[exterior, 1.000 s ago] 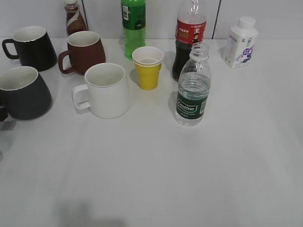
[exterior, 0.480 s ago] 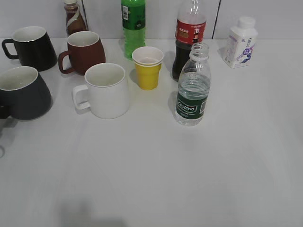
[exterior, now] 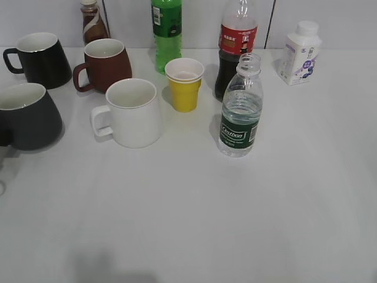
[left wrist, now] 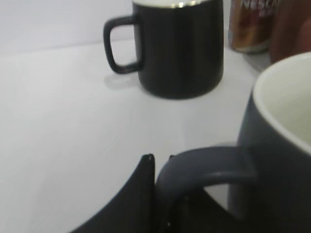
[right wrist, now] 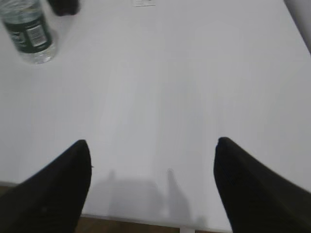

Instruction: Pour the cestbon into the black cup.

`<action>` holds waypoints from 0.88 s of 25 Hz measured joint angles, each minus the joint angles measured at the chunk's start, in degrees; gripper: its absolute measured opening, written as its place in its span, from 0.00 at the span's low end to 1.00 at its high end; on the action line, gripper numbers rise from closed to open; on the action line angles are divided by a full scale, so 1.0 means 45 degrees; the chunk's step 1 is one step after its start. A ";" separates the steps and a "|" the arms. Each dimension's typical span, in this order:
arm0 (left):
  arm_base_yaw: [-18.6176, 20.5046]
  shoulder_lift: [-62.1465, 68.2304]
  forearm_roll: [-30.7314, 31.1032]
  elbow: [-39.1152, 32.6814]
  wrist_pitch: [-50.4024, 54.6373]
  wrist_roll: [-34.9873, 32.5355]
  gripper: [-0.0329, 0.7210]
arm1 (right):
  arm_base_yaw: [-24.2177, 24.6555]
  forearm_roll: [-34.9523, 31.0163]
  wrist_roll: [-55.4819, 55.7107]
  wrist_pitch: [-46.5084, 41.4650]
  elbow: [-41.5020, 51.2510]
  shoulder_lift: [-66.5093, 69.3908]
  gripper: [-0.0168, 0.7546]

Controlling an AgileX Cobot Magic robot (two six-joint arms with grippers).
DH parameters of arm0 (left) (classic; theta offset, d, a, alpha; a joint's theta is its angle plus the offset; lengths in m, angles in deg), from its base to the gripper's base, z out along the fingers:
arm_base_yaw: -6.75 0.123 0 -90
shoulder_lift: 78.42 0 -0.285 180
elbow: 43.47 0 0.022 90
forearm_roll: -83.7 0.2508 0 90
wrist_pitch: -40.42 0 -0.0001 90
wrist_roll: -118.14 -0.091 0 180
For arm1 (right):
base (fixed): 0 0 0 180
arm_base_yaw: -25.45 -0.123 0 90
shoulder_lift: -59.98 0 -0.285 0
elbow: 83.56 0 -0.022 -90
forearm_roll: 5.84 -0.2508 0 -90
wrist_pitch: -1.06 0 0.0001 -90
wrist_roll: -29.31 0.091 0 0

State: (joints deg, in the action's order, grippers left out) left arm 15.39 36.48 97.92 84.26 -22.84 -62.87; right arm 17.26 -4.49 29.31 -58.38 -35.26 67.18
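Note:
The cestbon (exterior: 240,109), a clear uncapped bottle with a dark green label, stands upright right of centre on the white table. It also shows at the top left of the right wrist view (right wrist: 29,30). The black cup (exterior: 26,117), matte charcoal with an off-white inside, sits at the far left edge. In the left wrist view my left gripper (left wrist: 160,162) is shut on the loop handle of the black cup (left wrist: 272,160). My right gripper (right wrist: 153,145) is open and empty, high over the table's front edge, far from the bottle. Neither gripper shows in the exterior view.
A glossy black mug (exterior: 38,59), a maroon mug (exterior: 103,63), a white mug (exterior: 132,112) and a yellow paper cup (exterior: 184,84) stand between cup and bottle. A green soda bottle (exterior: 166,32), a cola bottle (exterior: 235,47), a white milk bottle (exterior: 300,53) and a brown bottle (exterior: 93,23) line the back.
The black cup has shifted slightly to the left. The bottle and the other things have not moved.

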 joint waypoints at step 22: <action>0.0000 -0.4337 0.2892 -0.0068 0.0988 0.1307 0.10 | -0.1327 -0.5239 -0.5585 1.3658 0.0895 0.7741 0.78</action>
State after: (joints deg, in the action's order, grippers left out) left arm 15.39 16.96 110.93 83.95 -18.39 -56.99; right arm 11.28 -28.07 4.17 3.08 -31.23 102.01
